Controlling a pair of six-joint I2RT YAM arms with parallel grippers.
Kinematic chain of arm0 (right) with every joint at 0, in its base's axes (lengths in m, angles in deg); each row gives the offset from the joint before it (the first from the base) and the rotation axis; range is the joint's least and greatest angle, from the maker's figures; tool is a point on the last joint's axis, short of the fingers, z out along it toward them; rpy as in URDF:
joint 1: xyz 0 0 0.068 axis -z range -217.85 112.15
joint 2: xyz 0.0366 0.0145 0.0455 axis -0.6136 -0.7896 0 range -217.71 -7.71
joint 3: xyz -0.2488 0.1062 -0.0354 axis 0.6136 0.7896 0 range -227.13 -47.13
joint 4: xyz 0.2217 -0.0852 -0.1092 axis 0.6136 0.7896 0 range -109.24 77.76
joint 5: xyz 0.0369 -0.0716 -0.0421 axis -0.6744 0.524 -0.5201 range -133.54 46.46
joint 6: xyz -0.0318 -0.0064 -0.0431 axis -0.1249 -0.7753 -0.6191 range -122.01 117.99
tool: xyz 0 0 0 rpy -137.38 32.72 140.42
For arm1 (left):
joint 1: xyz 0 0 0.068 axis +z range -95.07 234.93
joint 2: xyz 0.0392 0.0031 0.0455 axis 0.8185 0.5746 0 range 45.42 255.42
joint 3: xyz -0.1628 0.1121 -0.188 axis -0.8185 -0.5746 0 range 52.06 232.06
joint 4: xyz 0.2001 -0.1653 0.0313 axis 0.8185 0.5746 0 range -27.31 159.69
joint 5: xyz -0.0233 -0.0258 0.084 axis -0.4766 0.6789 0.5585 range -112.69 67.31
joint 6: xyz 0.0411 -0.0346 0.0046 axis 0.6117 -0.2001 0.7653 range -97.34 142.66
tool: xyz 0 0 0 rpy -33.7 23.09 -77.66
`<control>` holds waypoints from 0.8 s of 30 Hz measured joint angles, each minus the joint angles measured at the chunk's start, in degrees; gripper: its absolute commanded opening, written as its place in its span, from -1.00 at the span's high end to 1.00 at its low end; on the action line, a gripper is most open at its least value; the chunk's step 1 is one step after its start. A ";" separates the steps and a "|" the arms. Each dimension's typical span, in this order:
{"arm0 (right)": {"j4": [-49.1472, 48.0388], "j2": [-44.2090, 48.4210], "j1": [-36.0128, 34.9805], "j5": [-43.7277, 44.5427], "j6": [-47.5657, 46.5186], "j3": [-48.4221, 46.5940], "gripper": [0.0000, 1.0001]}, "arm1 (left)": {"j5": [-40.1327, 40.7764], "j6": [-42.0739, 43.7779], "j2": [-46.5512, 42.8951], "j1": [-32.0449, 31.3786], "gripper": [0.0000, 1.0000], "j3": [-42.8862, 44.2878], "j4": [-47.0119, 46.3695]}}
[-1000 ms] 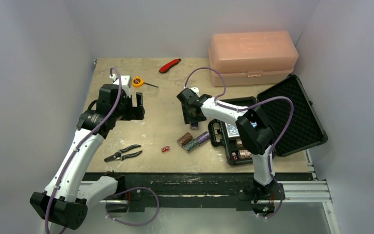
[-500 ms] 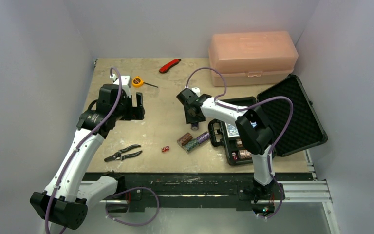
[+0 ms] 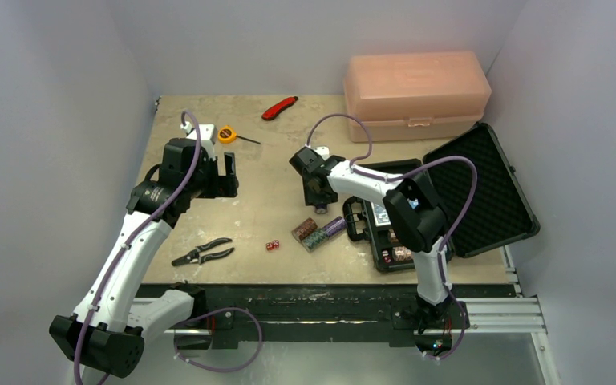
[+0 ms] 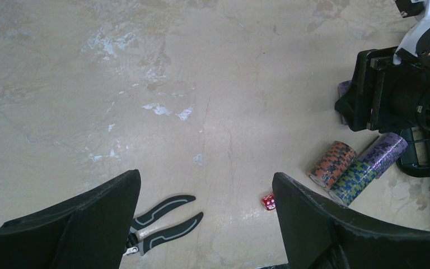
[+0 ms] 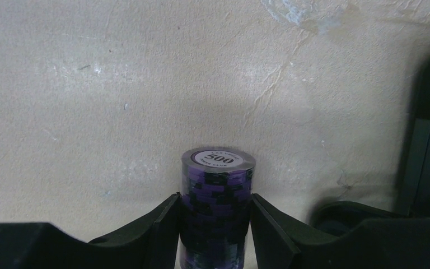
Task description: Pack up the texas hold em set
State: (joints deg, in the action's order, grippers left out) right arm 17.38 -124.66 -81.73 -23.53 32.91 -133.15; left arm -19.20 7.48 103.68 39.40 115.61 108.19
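The black case (image 3: 481, 184) lies open at the right, with cards and chip rolls in its foam tray (image 3: 385, 233). My right gripper (image 5: 215, 202) is shut on a purple chip roll (image 5: 218, 190) marked 500; both pads press its sides just left of the case (image 5: 425, 140). From above, that gripper (image 3: 319, 202) points down at the table. Three chip rolls (image 3: 317, 231) lie loose in front of it: orange (image 4: 333, 162), blue-green (image 4: 357, 179) and purple (image 4: 389, 151). Red dice (image 3: 272, 245) sit left of them. My left gripper (image 4: 206, 176) hangs open and empty over bare table, far to the left.
Black-handled pliers (image 3: 202, 252) lie near the front left edge. A yellow tape measure (image 3: 227, 134) and a red utility knife (image 3: 280, 107) lie towards the back. A translucent pink box (image 3: 417, 92) stands at the back right, behind the case.
The right arm's elbow has shifted slightly to the left, while its gripper stays at the purple roll. The left arm has not moved.
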 measured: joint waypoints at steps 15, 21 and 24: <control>0.35 -1.05 0.00 0.00 1.25 -0.11 1.00 | 0.22 0.00 0.00 0.02 -0.75 0.00 0.00; 1.40 -0.72 0.00 0.22 3.37 -0.24 1.00 | 0.42 0.00 0.00 0.00 -0.75 0.00 0.00; 2.78 0.48 0.00 1.14 5.29 -0.24 1.00 | 0.46 0.00 0.00 0.00 -0.75 0.00 0.00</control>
State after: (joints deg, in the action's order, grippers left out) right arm 20.16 -124.18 -81.73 -22.39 38.19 -133.39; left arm -18.74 7.48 103.68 39.40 115.61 108.19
